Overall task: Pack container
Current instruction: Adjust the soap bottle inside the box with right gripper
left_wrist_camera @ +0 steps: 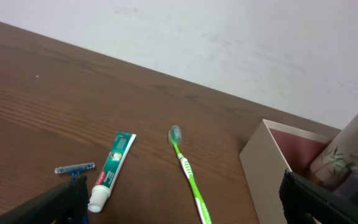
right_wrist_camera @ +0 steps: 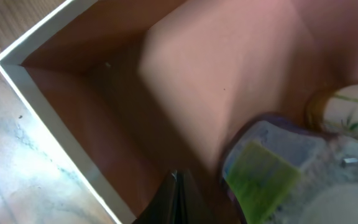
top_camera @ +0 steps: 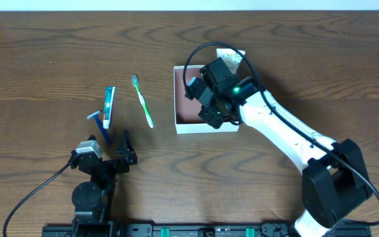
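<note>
The container (top_camera: 205, 129), a square white-walled box with a reddish-brown floor, sits mid-table. My right gripper (top_camera: 211, 113) hangs inside it, well above the floor. In the right wrist view that gripper (right_wrist_camera: 178, 194) is shut with nothing between its fingers, close to the near wall (right_wrist_camera: 55, 118). A green-labelled packet (right_wrist_camera: 260, 180) and a leaf-printed bottle (right_wrist_camera: 347, 109) lie in the box beside it. Left of the box lie a green toothbrush (top_camera: 143, 101), a toothpaste tube (top_camera: 109, 105) and a blue razor (top_camera: 97, 121). My left gripper (top_camera: 115, 141) stands open just below the razor, holding nothing.
The left wrist view shows the toothpaste (left_wrist_camera: 112, 171), toothbrush (left_wrist_camera: 188, 174) and razor (left_wrist_camera: 74, 168) ahead of the open fingers (left_wrist_camera: 55, 202), with the container's corner (left_wrist_camera: 263, 162) and the bottle (left_wrist_camera: 353, 146) at right. A white item (top_camera: 233, 58) pokes over the box's far right corner.
</note>
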`<act>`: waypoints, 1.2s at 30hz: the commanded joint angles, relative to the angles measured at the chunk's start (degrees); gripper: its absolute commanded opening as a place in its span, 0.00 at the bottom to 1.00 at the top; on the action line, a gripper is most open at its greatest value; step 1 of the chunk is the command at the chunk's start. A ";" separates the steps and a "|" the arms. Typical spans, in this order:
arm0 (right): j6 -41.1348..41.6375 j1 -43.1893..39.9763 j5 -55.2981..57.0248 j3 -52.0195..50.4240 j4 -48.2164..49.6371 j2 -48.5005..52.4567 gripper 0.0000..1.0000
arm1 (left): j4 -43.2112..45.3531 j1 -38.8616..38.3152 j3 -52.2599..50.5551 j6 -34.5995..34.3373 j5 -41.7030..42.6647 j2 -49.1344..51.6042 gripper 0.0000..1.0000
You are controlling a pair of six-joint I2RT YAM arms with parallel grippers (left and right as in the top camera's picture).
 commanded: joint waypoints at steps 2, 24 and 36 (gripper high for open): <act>-2.69 0.33 2.97 0.02 1.14 0.66 0.01 | -2.19 0.28 -1.01 0.55 -1.49 0.07 0.98; -22.12 0.33 13.05 0.00 -0.22 0.68 0.01 | -2.19 0.28 -1.01 0.52 -1.49 0.07 0.98; -31.89 0.22 19.23 -0.15 -0.39 0.79 0.01 | -2.19 0.28 -1.01 0.55 -1.49 0.07 0.98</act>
